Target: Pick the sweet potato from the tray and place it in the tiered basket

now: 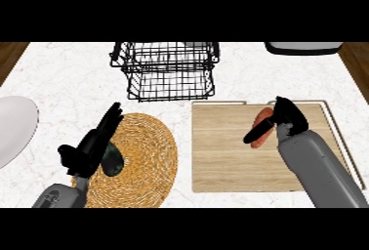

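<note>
Head view of the counter at the grasp stage. The sweet potato [262,128], an orange-red, elongated tuber, lies on the wooden tray [223,161] in its upper middle part, its long axis running diagonally from lower left to upper right. The right hand [279,122] is at the tuber: its dark fingers [258,133] lie along and over the sweet potato's right flank, following the same diagonal, and appear curled about it, with orange showing on either side of them. Whether the tuber is lifted off the wood or resting on it cannot be told from this angle.

The left hand [93,144] stands over the woven round mat [148,156] to the left of the tray, fingers straight and close together, pointing up and slightly right, holding nothing; a dark rounded object [113,162] sits on the mat just beside its palm.

The black wire tiered basket [169,68] stands at the far side of the counter, up and to the left of the sweet potato, well apart from it and beyond the tray's upper left corner. The right hand is clearly the nearer one to the tuber; judged from this layout, the carry runs away from the robot and leftward, and the tuber's long axis would have to clear the basket's wire rim
</note>
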`<state>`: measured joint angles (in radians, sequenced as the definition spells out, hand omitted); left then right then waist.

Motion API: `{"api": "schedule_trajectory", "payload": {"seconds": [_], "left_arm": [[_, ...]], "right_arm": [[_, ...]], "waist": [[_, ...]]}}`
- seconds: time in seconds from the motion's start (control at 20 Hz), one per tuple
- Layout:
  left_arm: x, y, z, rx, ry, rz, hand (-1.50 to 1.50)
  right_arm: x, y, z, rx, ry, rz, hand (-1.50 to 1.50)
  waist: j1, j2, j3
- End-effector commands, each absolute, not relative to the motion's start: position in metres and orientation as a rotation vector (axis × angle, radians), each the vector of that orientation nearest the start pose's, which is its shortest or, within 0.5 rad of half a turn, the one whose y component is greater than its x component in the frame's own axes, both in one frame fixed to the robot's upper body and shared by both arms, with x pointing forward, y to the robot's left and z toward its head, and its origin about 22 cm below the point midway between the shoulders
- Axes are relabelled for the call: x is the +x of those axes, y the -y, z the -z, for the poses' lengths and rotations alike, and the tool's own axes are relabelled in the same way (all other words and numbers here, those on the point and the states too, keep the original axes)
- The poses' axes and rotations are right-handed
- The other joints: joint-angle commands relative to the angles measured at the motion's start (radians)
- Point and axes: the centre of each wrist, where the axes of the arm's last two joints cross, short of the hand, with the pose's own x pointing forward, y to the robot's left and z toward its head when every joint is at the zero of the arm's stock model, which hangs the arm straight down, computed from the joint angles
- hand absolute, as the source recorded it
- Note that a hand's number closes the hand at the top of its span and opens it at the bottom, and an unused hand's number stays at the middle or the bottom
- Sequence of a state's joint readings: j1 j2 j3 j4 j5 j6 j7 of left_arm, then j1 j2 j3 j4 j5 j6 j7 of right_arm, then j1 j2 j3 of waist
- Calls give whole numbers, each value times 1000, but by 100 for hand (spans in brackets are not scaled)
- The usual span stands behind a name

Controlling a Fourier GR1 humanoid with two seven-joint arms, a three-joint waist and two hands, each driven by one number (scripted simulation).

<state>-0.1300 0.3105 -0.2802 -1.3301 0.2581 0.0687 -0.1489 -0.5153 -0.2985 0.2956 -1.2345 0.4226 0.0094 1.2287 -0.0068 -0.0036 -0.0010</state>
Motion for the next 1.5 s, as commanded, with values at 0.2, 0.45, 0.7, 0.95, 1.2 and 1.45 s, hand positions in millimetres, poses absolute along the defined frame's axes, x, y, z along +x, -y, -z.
{"api": "schedule_trajectory", "payload": {"seconds": [0.2,0.45,0.7,0.95,1.2,1.45], "left_arm": [[257,-230,23,-91,1542,221,0],[267,-225,9,-51,1541,244,0],[271,-235,20,-81,1533,228,0],[260,-231,18,-89,1537,236,0],[273,-233,8,-85,1539,240,0],[265,-238,11,-80,1547,244,0]], "right_arm": [[346,164,-64,-805,498,-319,150],[342,167,-62,-880,561,-348,150],[348,184,-41,-904,551,-367,150],[353,244,-49,-936,749,-727,150],[350,298,-72,-963,949,-1121,150],[368,314,-93,-900,1249,-919,150]], "waist": [[12,2,1],[8,2,1],[9,4,1],[20,5,2],[20,11,4],[20,7,3]]}}
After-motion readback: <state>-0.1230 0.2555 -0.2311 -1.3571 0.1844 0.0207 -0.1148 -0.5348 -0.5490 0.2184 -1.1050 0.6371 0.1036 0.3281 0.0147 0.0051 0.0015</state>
